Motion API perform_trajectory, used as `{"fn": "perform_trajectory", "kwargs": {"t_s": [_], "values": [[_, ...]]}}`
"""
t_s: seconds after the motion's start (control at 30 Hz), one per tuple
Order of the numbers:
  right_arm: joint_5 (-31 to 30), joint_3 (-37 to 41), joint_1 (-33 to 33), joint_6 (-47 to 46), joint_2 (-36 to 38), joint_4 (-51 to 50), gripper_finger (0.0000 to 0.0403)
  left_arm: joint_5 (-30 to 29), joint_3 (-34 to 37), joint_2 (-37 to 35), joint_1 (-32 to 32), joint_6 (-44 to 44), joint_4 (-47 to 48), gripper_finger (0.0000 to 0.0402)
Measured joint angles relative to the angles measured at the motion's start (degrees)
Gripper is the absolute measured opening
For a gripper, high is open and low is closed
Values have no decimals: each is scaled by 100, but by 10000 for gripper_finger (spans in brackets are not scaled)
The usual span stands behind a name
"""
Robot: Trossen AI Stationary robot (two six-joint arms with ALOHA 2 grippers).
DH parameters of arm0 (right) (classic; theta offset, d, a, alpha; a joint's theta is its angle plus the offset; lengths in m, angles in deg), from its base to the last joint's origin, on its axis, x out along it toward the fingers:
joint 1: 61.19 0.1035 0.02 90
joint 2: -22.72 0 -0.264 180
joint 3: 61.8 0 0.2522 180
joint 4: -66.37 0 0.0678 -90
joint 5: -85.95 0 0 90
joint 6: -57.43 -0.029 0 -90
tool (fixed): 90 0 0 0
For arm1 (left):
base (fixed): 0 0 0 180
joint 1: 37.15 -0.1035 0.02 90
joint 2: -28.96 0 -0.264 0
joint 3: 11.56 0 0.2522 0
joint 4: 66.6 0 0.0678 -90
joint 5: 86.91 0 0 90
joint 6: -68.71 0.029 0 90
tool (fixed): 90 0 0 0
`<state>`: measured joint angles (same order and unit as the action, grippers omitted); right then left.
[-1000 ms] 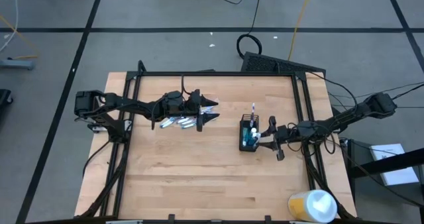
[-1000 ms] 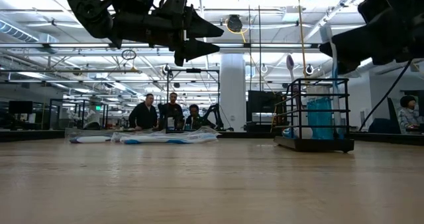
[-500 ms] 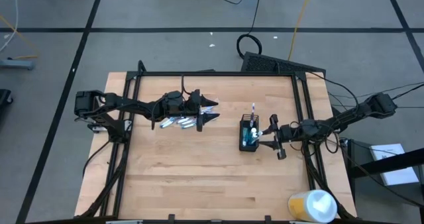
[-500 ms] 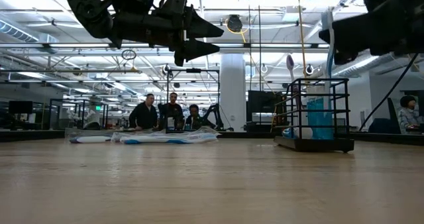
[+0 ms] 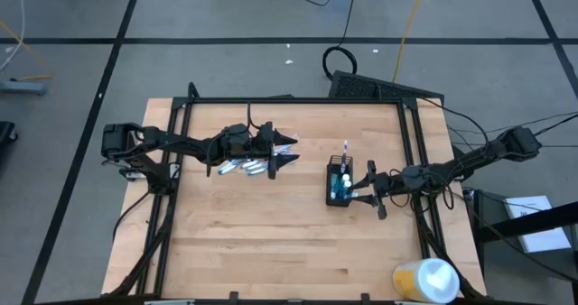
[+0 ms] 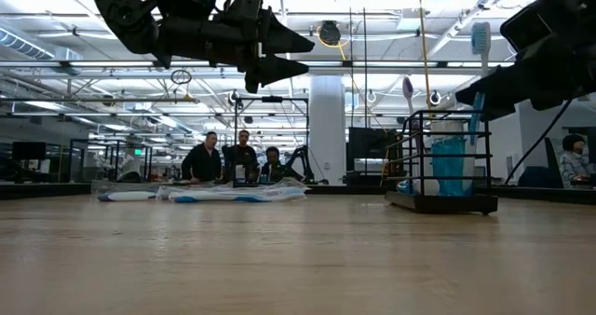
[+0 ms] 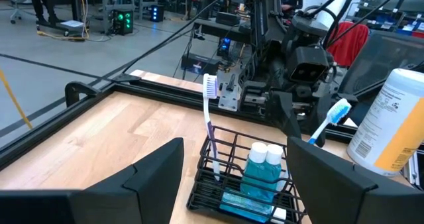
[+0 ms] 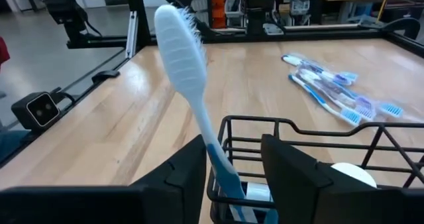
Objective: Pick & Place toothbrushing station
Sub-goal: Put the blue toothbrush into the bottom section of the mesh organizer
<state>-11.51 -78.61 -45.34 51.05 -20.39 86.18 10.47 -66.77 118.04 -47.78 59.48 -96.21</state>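
— Where does the right gripper (image 5: 368,189) stand relative to the black wire-mesh cup (image 5: 340,187)?

— Just beside it, on the side toward the table's right edge, and raised above the wood. Its two fingers stand part open around a blue-and-white toothbrush's lower handle. In the right wrist view the handle runs up between the fingers (image 8: 171,187) and the bristle head stands clear above them, tilted a little, with the cup's rim directly beyond.

— Is that brush inside the cup?

— In the low view its head (image 6: 480,38) shows above the cup and the shaft slants down toward the cup's far side; whether the tip is within the wires I cannot tell.

— What is in the cup already?

— One toothbrush (image 7: 210,121) standing nearly upright at a corner, and blue tubes with white caps (image 7: 260,170) in the middle.

— And the left gripper (image 5: 287,152)?

— It hangs high above the table, well apart from the cup, on the side away from the right arm. Its jaws are spread and nothing is between them. The left wrist view looks straight past them at the cup. Below it lies the pile of remaining toothbrushes (image 5: 242,167), flat on the wood.

— Anything else near the cup?

— A yellow-and-white roll (image 5: 424,281) at the table's front right corner, well apart from it.
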Motion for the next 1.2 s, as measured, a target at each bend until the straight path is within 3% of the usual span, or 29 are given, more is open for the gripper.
{"fn": "perform_trajectory", "kwargs": {"t_s": [0.67, 1.2], "values": [[-12, 0, 0, -3, 186, -327, 141, 1, -1, 0, 0, -17, 39, 269], [0, 0, -2, -154, 1191, -1417, 140, 2, -1, 0, 0, -7, 39, 269]]}}
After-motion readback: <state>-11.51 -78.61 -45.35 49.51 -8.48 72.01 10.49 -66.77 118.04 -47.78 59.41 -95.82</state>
